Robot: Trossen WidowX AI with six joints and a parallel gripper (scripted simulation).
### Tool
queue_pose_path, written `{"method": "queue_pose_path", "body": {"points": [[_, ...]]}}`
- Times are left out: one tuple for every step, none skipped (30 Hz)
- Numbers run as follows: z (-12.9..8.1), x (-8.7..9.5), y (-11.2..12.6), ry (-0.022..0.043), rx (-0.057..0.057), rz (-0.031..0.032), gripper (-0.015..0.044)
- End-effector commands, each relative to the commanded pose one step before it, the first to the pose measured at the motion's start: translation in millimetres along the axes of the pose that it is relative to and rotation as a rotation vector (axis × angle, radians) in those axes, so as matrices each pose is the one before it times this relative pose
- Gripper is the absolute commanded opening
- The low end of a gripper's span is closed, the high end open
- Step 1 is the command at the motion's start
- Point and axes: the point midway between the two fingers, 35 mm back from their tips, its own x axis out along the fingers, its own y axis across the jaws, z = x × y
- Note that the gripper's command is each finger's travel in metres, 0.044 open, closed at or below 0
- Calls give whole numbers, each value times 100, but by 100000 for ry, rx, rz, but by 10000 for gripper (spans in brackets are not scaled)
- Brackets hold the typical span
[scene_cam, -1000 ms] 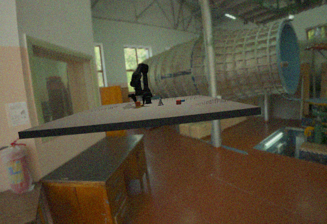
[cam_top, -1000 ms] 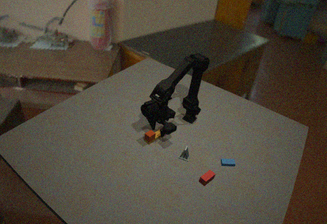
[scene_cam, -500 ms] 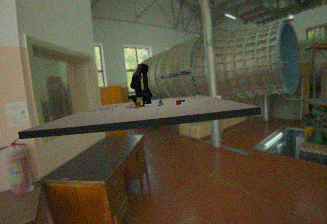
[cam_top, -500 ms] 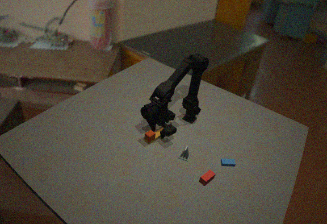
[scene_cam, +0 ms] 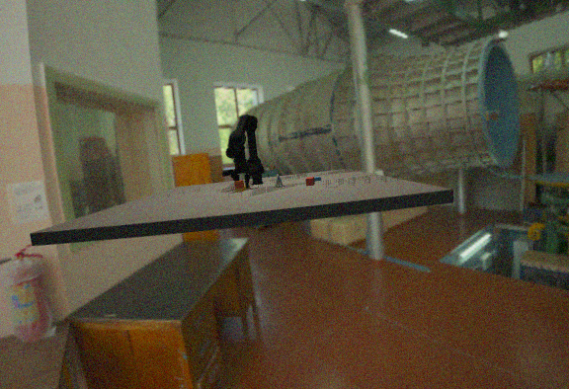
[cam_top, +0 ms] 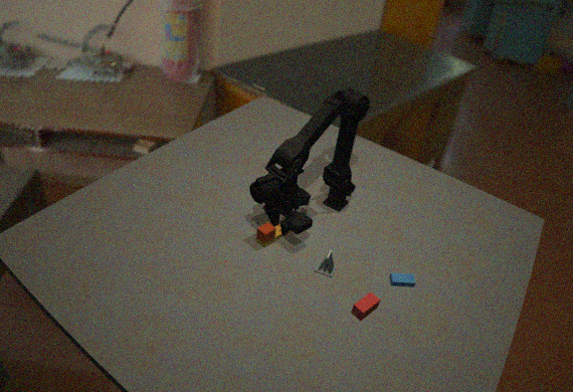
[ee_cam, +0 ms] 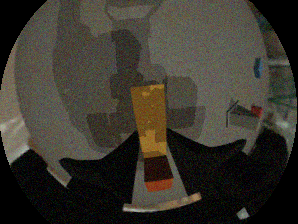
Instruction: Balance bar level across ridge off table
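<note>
The bar (cam_top: 278,231) (ee_cam: 150,112) is yellow-orange, with a dark-sided orange-red block (cam_top: 266,232) (scene_cam: 239,185) (ee_cam: 159,185) at one end. My gripper (cam_top: 280,229) (ee_cam: 152,132) points down over it and is shut on the yellow part, one finger against each long side. The bar is low over the table; whether it touches the table cannot be told. The ridge (cam_top: 326,265) (scene_cam: 279,182) (ee_cam: 243,119) is a small grey triangular stand. It stands apart from the bar, to the right in the top and exterior views, with nothing on it.
A red block (cam_top: 366,305) (scene_cam: 310,181) (ee_cam: 256,111) lies on the table (cam_top: 199,310) beyond the ridge. A flat blue block (cam_top: 402,280) (scene_cam: 317,179) (ee_cam: 258,67) lies farther right. The arm's base stands behind the gripper.
</note>
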Motion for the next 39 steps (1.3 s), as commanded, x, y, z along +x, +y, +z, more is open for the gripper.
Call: {"method": "queue_pose_path", "body": {"points": [[1, 1, 6, -5, 9, 37, 131], [0, 0, 0, 0, 0, 0, 124], [0, 0, 0, 0, 0, 0, 118], [0, 0, 0, 0, 0, 0, 111], [0, 0, 0, 0, 0, 0, 104], [-10, -40, 0, 1, -1, 1, 78], [-29, -121, 0, 4, -2, 2, 52], [-47, -202, 1, 6, -4, 4, 25], [-55, -244, 1, 7, -4, 4, 0], [-52, -245, 1, 6, -4, 4, 0], [-49, -246, 1, 6, -4, 4, 0], [-47, -247, 1, 6, -4, 4, 0], [-44, -248, 1, 6, -4, 4, 0], [-41, -249, 1, 5, -4, 4, 0], [-39, -250, 1, 5, -4, 4, 0], [-36, -251, 1, 5, -4, 4, 0], [-33, -251, 1, 4, -4, 5, 0], [-30, -252, 1, 4, -4, 5, 0], [-28, -253, 1, 4, -4, 5, 0], [-25, -254, 1, 3, -4, 5, 0], [-22, -254, 1, 3, -4, 5, 0], [-19, -255, 1, 3, -4, 5, 0], [-17, -255, 1, 3, -4, 5, 0], [-14, -256, 1, 2, -4, 5, 0], [-11, -257, 1, 2, -4, 5, 0], [-8, -257, 1, 2, -4, 5, 0], [-6, -257, 1, 1, -4, 5, 0], [-3, -258, 1, 1, -4, 5, 0], [0, -258, 1, 1, -4, 5, 0], [3, -259, 1, 0, -4, 5, 0], [6, -259, 1, 0, -4, 5, 0], [8, -259, 1, 0, -4, 5, 0], [11, -260, 1, -1, -4, 5, 0], [14, -260, 1, -1, -4, 5, 0], [17, -260, 1, -1, -4, 5, 0], [20, -260, 1, -1, -4, 5, 0], [22, -261, 1, -2, -4, 5, 0], [25, -261, 1, -2, -4, 5, 0], [28, -261, 1, -2, -4, 5, 0]]}}
